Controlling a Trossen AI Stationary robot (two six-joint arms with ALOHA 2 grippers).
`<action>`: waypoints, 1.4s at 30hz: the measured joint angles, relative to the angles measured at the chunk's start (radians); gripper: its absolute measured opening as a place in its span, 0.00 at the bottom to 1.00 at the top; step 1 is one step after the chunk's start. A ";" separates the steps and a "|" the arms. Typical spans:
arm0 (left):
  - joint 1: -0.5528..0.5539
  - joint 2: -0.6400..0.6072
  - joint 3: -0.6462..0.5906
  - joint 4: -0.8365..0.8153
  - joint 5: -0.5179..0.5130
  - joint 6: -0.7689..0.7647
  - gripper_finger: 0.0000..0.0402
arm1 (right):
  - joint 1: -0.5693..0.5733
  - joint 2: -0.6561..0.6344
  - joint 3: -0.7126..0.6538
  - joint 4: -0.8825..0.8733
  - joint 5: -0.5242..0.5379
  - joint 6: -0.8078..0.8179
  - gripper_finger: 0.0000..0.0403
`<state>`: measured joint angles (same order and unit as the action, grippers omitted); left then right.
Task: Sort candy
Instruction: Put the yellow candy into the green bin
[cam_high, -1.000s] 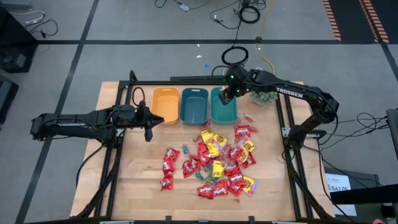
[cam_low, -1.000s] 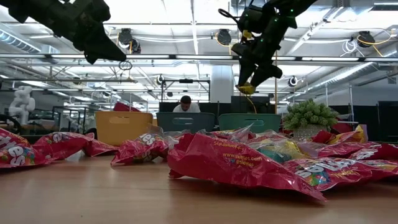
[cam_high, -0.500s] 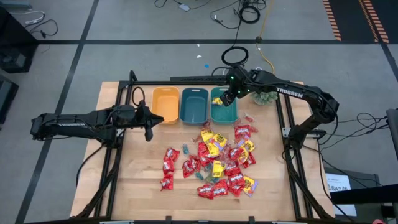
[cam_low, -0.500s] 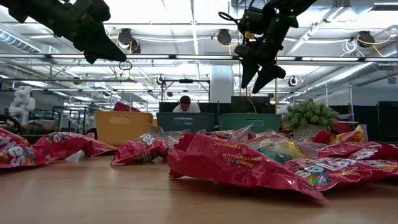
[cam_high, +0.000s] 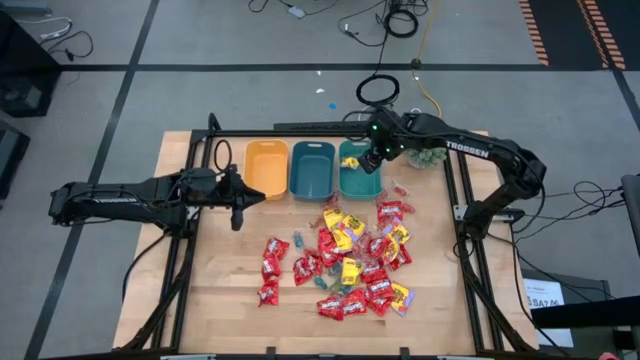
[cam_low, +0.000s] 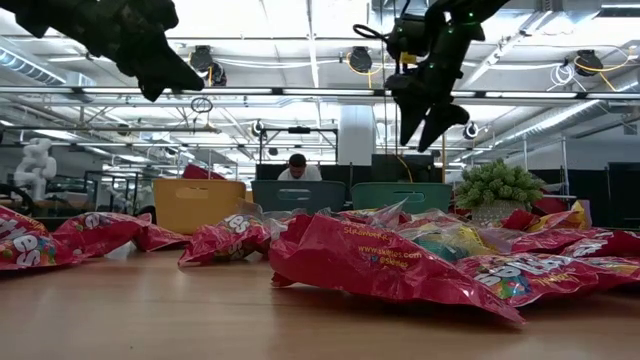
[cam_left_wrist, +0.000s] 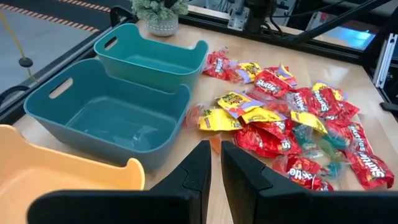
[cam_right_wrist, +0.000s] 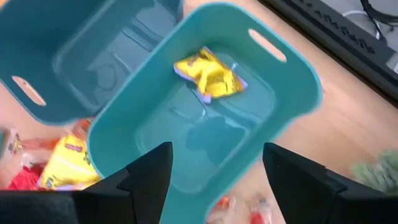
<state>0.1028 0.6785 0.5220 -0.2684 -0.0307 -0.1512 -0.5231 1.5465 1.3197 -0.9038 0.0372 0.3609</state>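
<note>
High view straight down; low view table-level, near candy (cam_low: 390, 255); both show bins (cam_high: 311, 168)

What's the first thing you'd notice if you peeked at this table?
The big heap of shiny red and yellow candy spread over the middle and right of the wooden table. Next, three bins in a row along the far edge: an orange bin, a darker teal bin, and a lighter teal bin with one yellow packet inside. The right gripper hangs open above that lighter teal bin.

The orange bin (cam_left_wrist: 68, 177) is cut off by the left wrist view's edge.
</note>
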 joint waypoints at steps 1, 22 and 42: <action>0.000 0.000 0.000 0.000 0.000 0.000 0.12 | 0.000 -0.008 0.000 -0.019 0.013 0.010 0.60; 0.000 0.000 0.000 -0.002 -0.003 0.001 0.12 | 0.395 -0.523 -0.276 -0.303 0.147 0.538 0.60; 0.000 0.000 0.000 -0.002 -0.056 0.002 0.12 | 0.712 -0.337 -0.805 0.283 0.140 0.995 0.60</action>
<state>0.1032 0.6785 0.5220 -0.2707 -0.0868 -0.1493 0.1894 1.2096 0.5148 -0.6213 0.1771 1.3559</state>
